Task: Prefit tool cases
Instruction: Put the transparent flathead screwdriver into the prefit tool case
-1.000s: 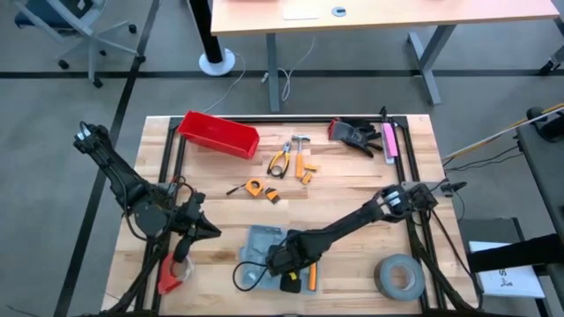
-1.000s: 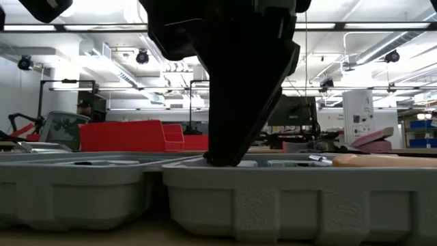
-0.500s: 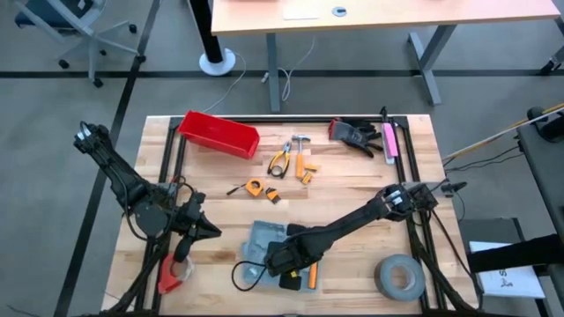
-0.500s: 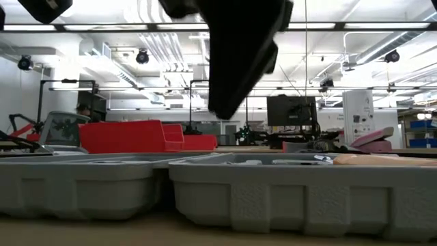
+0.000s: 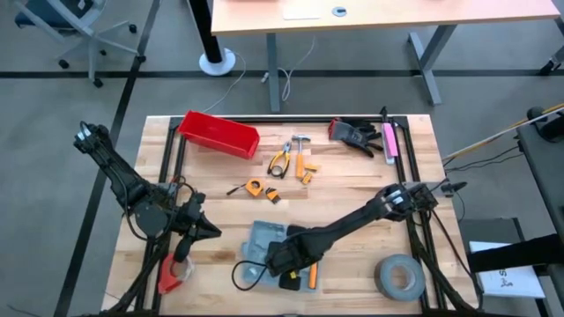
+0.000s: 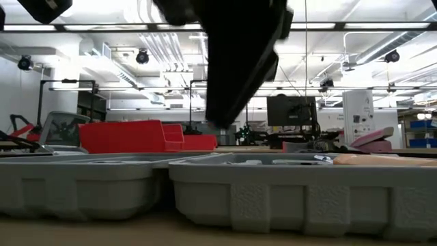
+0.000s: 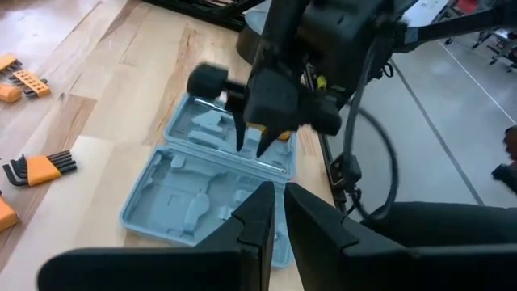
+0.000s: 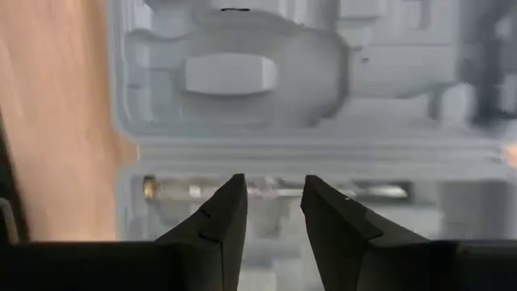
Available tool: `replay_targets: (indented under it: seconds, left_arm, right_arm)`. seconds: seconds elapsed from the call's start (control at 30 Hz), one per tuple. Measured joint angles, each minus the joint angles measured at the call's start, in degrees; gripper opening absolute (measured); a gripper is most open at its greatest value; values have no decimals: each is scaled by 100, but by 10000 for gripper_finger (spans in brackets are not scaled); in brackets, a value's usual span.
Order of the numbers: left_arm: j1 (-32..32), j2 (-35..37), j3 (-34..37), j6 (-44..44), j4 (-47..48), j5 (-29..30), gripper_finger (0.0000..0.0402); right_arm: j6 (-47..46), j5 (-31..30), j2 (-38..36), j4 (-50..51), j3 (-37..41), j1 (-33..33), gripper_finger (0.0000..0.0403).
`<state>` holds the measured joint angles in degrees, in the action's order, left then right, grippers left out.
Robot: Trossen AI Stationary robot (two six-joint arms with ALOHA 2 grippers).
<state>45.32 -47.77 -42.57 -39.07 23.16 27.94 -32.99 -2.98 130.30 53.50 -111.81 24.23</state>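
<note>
The grey-blue tool case (image 5: pixel 262 245) lies open and flat near the table's front edge, its moulded recesses facing up (image 7: pixel 202 194). My right gripper (image 7: pixel 252 148) hangs just above the case's right half, pointing steeply down. It is open, and nothing is between its fingers (image 8: pixel 273 194). Below it a thin metal shaft (image 8: pixel 266 191) lies in a long recess, and an orange handle (image 7: pixel 206 81) shows beside the gripper. My left gripper (image 5: pixel 214 232) is shut and waits above the table, left of the case.
A red bin (image 5: pixel 218 134) stands at the far left. Pliers and orange tools (image 5: pixel 291 158), hex keys (image 5: pixel 256 187) and black gloves (image 5: pixel 355 134) lie across the far half. A grey tape roll (image 5: pixel 399 276) sits at the near right, a red roll (image 5: pixel 172 273) at the near left.
My right gripper has risen out of the tool case: a second ago its fingertips stood down in a recess, and now they hang clear above the rim. The case stays flat on the table.
</note>
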Motion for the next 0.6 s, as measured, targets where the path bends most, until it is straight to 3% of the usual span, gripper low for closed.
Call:
replay_targets:
  seconds: [0.17, 0.27, 0.6]
  left_arm:
    - [5, -3, 0, -5, 0, -8, 37]
    - [7, -15, 0, -46, 2, -54, 37]
    - [7, -41, 7, -50, 0, -61, 37]
  right_arm:
    - [-34, 586, 276, -949, 546, -5, 92]
    - [-87, 758, 350, -907, 601, -11, 86]
    - [75, 262, 238, -298, 158, 0, 67]
